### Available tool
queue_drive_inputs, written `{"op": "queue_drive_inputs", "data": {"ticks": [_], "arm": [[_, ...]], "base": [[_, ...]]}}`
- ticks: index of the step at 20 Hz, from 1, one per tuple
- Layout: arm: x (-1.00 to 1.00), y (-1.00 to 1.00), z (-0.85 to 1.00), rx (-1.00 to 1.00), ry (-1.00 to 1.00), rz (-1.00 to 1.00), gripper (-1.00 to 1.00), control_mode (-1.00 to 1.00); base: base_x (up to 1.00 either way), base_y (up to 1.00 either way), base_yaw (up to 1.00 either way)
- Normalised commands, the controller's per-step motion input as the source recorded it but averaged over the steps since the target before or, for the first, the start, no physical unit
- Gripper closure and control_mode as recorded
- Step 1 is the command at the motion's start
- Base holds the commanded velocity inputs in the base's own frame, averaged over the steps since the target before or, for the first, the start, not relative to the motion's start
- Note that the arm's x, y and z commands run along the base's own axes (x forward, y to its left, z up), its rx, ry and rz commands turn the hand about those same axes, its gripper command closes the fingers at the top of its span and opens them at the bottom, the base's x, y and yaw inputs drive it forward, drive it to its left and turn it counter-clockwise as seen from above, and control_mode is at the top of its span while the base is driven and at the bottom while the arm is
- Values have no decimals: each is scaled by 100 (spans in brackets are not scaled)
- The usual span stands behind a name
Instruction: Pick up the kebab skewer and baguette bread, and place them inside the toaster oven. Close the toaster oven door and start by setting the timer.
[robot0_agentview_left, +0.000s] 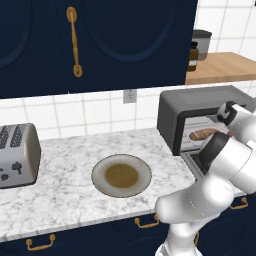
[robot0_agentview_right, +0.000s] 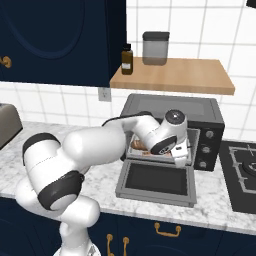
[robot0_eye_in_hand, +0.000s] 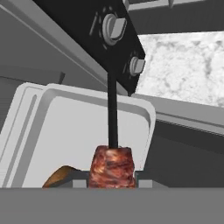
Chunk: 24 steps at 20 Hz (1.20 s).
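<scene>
- Left base view: the toaster oven (robot0_agentview_left: 200, 107) stands at the right end of the marble desk (robot0_agentview_left: 65, 190), against the tiled wall. Its cavity is open, and the baguette bread (robot0_agentview_left: 204, 133) lies inside on the rack. The white arm reaches in front of the opening and hides the hand there. A round plate (robot0_agentview_left: 121, 175) sits near the middle of the desk, well apart from the oven, and a silver two-slot toaster (robot0_agentview_left: 17, 155) stands at the left end.
- Right base view: the toaster oven door (robot0_agentview_right: 156, 183) lies dropped flat over the desk's front edge, dark glass up. The arm's wrist hangs at the oven mouth just above the door's hinge edge. A bit of the brown loaf shows inside, left of the wrist. Three knobs sit on the oven's right panel. A wooden shelf (robot0_agentview_right: 172, 75) above carries a dark bottle (robot0_agentview_right: 127, 60) and a grey canister (robot0_agentview_right: 155, 48); a stove (robot0_agentview_right: 245, 172) lies right of the oven.
- Hand view: the jaws (robot0_eye_in_hand: 112, 183) are clenched on the kebab skewer (robot0_eye_in_hand: 112, 153), a reddish-brown chunk pinned between them with the dark stick running on over the pale tray (robot0_eye_in_hand: 70, 127) toward the knob panel. A brown end of the loaf touches the tray just beside the meat.
</scene>
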Motion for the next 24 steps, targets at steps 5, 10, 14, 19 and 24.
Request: {"op": "queue_drive_inputs", "data": {"ticks": [5,10,14,19,24], "arm": [[10,4,0,0,-2,0,100,-100],[15,15,0,0,0,-1,100,-100],[24,9,0,0,0,-2,100,-100],[29,3,0,0,0,-2,100,-100],[23,10,0,0,0,-1,-100,-100]], "base": [[0,0,0],[0,0,0],[0,0,0],[0,0,0],[0,0,0]]}}
